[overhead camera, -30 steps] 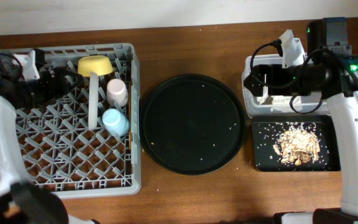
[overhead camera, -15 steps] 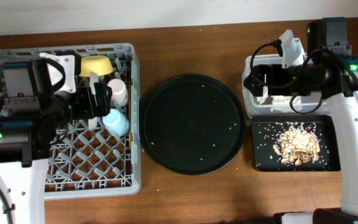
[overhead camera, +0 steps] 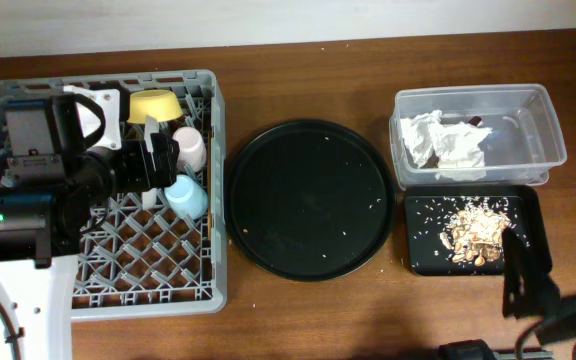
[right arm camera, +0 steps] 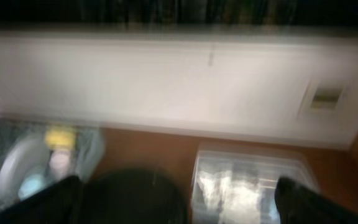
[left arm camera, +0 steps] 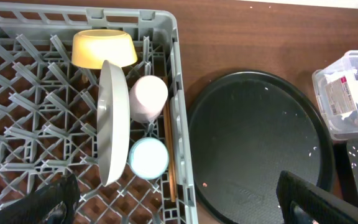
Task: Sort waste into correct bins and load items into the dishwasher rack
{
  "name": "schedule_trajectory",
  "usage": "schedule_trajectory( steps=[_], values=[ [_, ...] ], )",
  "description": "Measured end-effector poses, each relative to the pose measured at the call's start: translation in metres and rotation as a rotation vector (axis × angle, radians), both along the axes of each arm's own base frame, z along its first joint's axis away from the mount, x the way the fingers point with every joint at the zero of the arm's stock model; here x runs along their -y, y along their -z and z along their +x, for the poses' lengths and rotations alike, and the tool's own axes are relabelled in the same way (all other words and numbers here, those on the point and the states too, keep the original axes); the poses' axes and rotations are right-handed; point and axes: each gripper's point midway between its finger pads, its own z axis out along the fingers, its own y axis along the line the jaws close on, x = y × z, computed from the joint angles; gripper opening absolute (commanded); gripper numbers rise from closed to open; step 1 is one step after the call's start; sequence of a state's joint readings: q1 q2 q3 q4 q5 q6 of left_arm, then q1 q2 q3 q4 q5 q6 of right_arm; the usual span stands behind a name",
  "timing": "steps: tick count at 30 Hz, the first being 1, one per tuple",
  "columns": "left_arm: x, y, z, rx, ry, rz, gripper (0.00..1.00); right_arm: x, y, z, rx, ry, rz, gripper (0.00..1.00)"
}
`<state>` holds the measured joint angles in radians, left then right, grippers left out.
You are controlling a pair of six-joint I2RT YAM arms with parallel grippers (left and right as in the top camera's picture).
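The grey dishwasher rack [overhead camera: 108,280] holds the yellow bowl [overhead camera: 153,104], the pink cup [overhead camera: 189,148], the blue cup [overhead camera: 186,195] and the pale plate [left arm camera: 114,121] standing on edge. The chopsticks [left arm camera: 168,155] lie along the rack's right wall. My left gripper [overhead camera: 153,158] hovers over the rack, open and empty [left arm camera: 182,202]. The crumpled napkin [overhead camera: 438,145] lies in the clear tub [overhead camera: 528,110]. The food scraps [overhead camera: 476,232] lie in the shallow black tray [overhead camera: 418,262]. My right gripper [overhead camera: 523,275] is at the lower right, open and empty; its wrist view [right arm camera: 179,199] is blurred.
The large round black tray [overhead camera: 308,200] sits between the rack and the bins, with a few crumbs on it. It also shows in the left wrist view [left arm camera: 257,143]. The right wrist view shows the wall and the clear tub [right arm camera: 247,180].
My right arm has pulled back from above the clear tub to the lower right corner. My left arm rose and shifted sideways over the rack and has held still since.
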<state>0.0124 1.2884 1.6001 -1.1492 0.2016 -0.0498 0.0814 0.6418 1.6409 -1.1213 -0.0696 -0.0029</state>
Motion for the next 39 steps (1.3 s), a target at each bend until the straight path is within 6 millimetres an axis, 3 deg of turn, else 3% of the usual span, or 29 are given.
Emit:
schedule_trajectory(
  steps=[3,5,7,8,9,11,14,19,24,29,39],
  values=[
    [0.000,0.000,0.000,0.003,-0.001,0.001,0.99,0.006,0.012,0.000,0.185,0.032,-0.013,0.99],
    [0.000,0.000,0.000,0.001,-0.001,0.001,0.99,0.008,0.048,0.010,0.270,0.049,-0.014,0.99],
    [0.000,0.000,0.000,0.002,-0.001,0.001,0.99,0.008,0.066,0.029,0.418,0.064,-0.006,0.99],
    [0.000,0.000,0.000,0.001,-0.001,0.001,0.99,0.007,0.088,0.042,0.437,0.065,-0.010,0.99],
    [0.000,0.000,0.000,0.000,-0.001,0.001,0.99,0.005,0.101,0.051,0.451,0.060,-0.011,0.99],
    [0.000,0.000,0.000,0.000,-0.001,0.001,0.99,0.000,0.156,0.076,0.419,0.039,-0.018,0.99],
    [0.000,0.000,0.000,0.001,-0.001,0.001,0.99,-0.001,0.196,0.089,0.386,0.034,-0.021,0.99],
    [0.000,0.000,0.000,0.001,-0.001,0.001,0.99,-0.002,0.244,0.104,0.287,0.036,-0.030,0.99],
    [0.000,0.000,0.000,0.001,-0.001,0.001,0.99,-0.002,0.274,0.110,0.227,0.034,-0.035,0.99],
    [0.000,0.000,0.000,0.001,-0.001,0.001,0.99,0.006,0.320,0.113,0.059,0.062,-0.051,0.99],
    [0.000,0.000,0.000,0.001,-0.001,0.001,0.99,0.015,0.321,0.113,0.053,0.100,-0.053,0.99]
  ],
)
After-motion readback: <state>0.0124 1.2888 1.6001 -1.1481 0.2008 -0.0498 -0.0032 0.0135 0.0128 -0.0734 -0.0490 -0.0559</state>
